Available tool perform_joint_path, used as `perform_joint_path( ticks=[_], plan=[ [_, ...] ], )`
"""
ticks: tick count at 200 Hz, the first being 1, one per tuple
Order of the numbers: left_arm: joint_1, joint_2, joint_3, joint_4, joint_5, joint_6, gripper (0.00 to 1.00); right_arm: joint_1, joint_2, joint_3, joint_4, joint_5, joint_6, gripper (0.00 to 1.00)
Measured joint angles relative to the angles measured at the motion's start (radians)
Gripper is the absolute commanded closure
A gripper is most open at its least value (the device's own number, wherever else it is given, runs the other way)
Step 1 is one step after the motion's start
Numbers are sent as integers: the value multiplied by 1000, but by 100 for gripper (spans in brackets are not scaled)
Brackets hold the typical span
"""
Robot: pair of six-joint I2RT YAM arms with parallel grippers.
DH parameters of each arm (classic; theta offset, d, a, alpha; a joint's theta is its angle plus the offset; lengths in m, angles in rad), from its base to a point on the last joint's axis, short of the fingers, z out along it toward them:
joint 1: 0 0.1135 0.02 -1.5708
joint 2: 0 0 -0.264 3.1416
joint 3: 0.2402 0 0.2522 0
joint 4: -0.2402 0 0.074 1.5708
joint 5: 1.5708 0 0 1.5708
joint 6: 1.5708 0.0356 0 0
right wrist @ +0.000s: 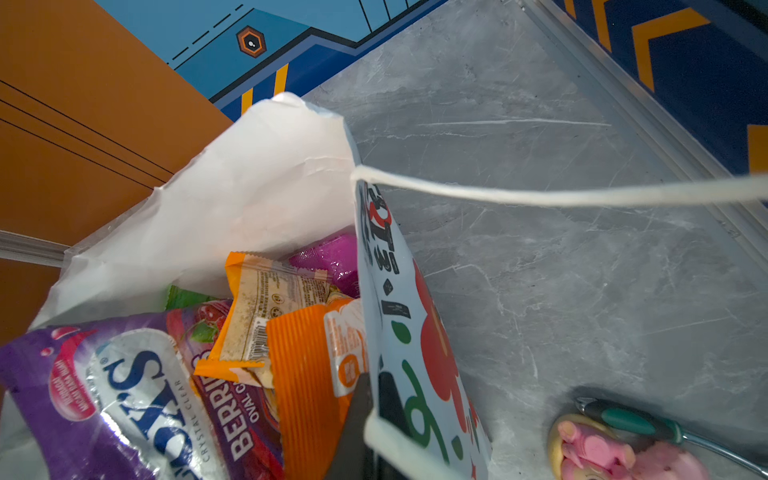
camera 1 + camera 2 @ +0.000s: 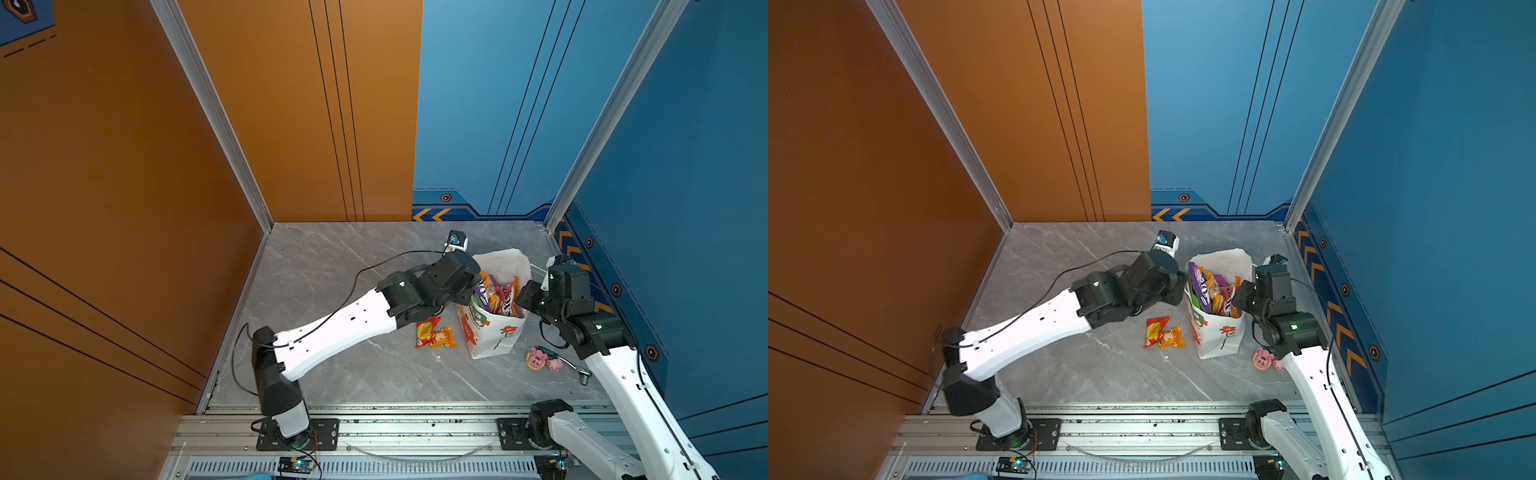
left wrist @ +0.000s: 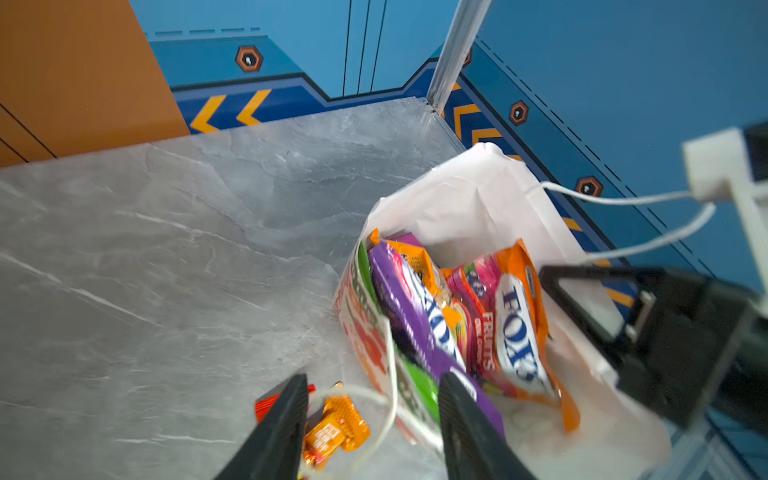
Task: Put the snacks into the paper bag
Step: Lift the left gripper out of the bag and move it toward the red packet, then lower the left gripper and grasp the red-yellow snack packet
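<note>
Left gripper (image 3: 374,378) hangs right over the rim of the white paper gift bag with cord handles (image 3: 457,199), jaws spread, nothing between them but the bag's edge. Under one finger, inside the bag, a glossy purple FOX'S packet (image 3: 415,316); beyond it, a glossy orange FOX'S packet (image 3: 519,324). Below the other finger, out on the grey marble table (image 3: 166,249), a small orange packet (image 3: 336,428) beside a small red packet (image 2: 426,330). Right gripper (image 1: 371,399), opposite, is clamped on the bag's wall. Pink pig-faced toys (image 2: 538,358) lie near that arm.
</note>
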Motion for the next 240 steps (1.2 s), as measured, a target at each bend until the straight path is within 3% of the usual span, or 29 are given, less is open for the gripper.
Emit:
perform_joint_path(
  ticks=[45, 83, 104, 188, 240],
  plan=[
    [-13, -317, -276, 114, -74, 37, 31, -11, -13, -3, -12, -6, -4, 95],
    [90, -372, -434, 45, -77, -30, 30, -13, -14, 6, -47, 23, -23, 95],
    [131, -316, -499, -9, -42, -86, 30, -18, -14, 6, -57, 29, -27, 95],
    [100, 78, -507, 63, 203, -184, 30, -31, -39, 5, -80, 36, -45, 95],
    [95, 235, -439, 70, 241, -220, 41, -31, -50, -2, -81, 36, -48, 95]
  ],
)
